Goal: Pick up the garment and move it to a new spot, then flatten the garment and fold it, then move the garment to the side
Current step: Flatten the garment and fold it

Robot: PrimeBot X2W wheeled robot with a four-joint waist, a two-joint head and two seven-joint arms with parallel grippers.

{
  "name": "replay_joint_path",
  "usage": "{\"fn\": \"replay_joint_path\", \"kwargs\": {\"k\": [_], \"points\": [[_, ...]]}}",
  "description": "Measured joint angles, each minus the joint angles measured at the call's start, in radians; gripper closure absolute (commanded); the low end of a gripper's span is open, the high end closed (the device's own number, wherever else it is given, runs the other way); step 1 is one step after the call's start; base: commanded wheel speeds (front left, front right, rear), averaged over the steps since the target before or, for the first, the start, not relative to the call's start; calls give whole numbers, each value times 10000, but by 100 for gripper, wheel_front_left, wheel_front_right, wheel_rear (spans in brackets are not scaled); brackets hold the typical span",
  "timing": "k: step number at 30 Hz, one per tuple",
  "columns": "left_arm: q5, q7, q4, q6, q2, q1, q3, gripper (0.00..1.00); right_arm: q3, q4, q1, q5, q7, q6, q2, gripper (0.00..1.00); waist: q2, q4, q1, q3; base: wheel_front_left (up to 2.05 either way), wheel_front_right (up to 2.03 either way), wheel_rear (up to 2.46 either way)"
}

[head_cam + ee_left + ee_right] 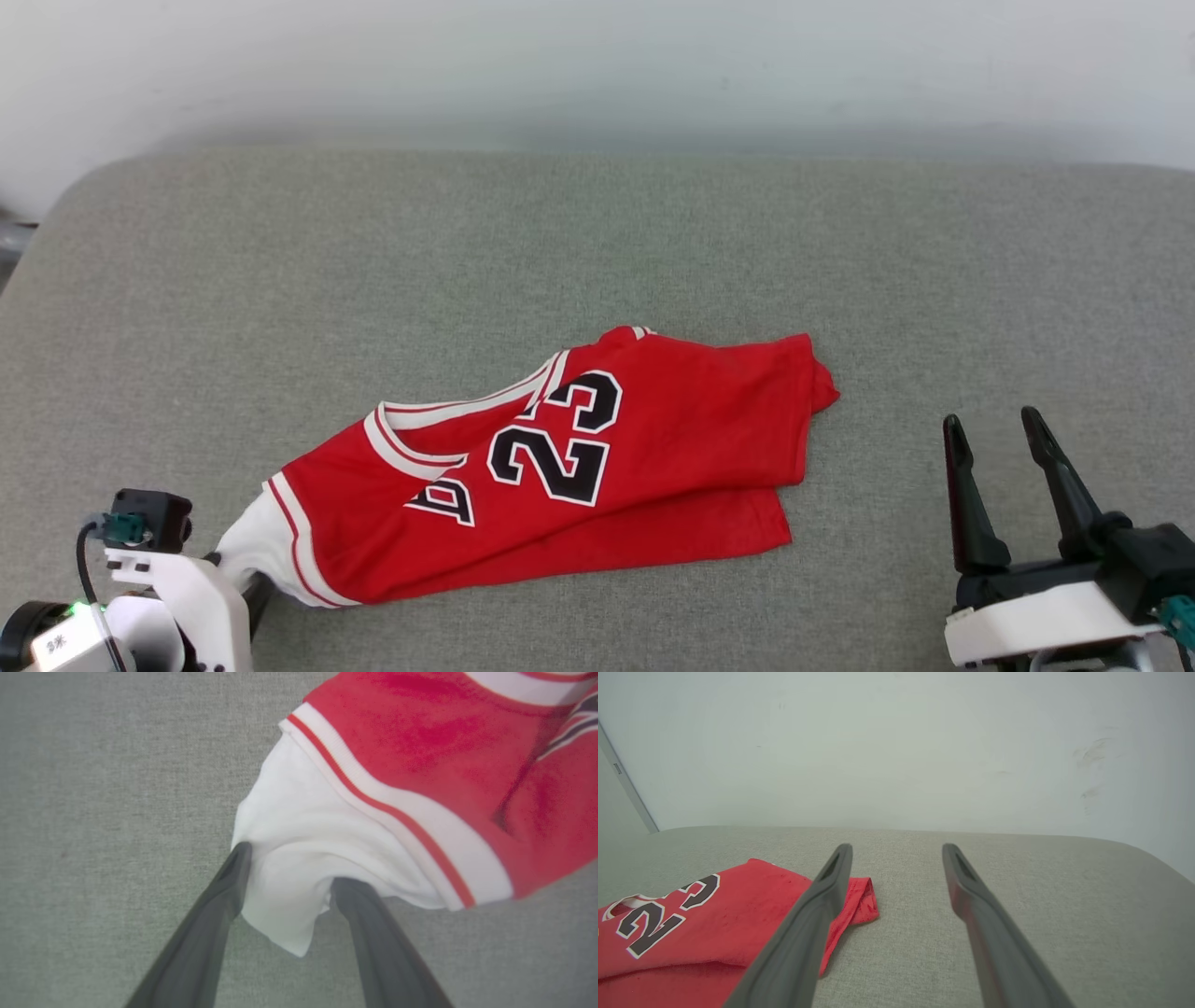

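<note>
The garment [653,439], a red jersey with a black "23" print and striped collar, lies crumpled and partly folded over itself on the grey cushioned surface [597,233], left of centre. Its white sleeve [308,826] points toward my left arm. My left gripper [292,872] is open, and the sleeve's bunched cloth sits between its two fingers [224,896]. In the head view the sleeve hides those fingertips. My right gripper [991,422] stands open and empty at the lower right, apart from the garment's right edge [859,900].
A pale wall [597,65] runs behind the surface's far edge. The surface's rounded corners show at the far left [84,187] and in the right wrist view at the right [1148,854]. Bare grey fabric lies beyond and right of the garment.
</note>
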Motion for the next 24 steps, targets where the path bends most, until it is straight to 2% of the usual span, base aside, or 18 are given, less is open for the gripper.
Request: {"fn": "replay_joint_path", "kwargs": {"k": [2, 7, 11, 14, 16, 19, 22, 24], "points": [[236, -709, -188, 198, -71, 105, 81, 0, -42, 2, 115, 4, 0, 0, -4, 0, 0, 10, 0, -157, 0, 0, 0], [731, -2660, -1177, 1396, -38, 445, 723, 0, -117, 12, 337, 25, 0, 0, 0, 0, 0, 123, 0, -494, 0, 0, 0], [1463, -3112, -2127, 2604, -199, 796, 1618, 0, -142, 8, 422, 52, 0, 0, 0, 0, 0, 290, 0, -636, 0, 0, 0], [2518, -3122, -2982, 3149, -892, 1300, 3233, 0, -115, -4, 455, 52, 0, 0, 2, 0, 0, 397, 0, -702, 0, 0, 0], [3553, -3141, -3405, 3329, -1323, 1860, 4050, 0, -102, -6, 456, 52, 0, 0, -4, 0, 0, 420, 0, -732, 0, 0, 0], [4801, -3141, -3873, 3356, -2217, 2696, 5116, 0, -88, -12, 454, 48, 0, 0, 2, 0, 0, 436, 1, -751, 0, 0, 0], [6140, -3143, -4215, 3352, -3110, 3247, 6203, 0, -84, -12, 453, 17, 0, 0, -2, 0, 0, 423, 1, -765, 0, 0, 0], [6913, -3143, -4362, 3185, -3687, 3647, 6773, 0, -81, -10, 453, 15, 0, 0, -2, 0, 0, 406, 1, -776, 0, 0, 0]]}}
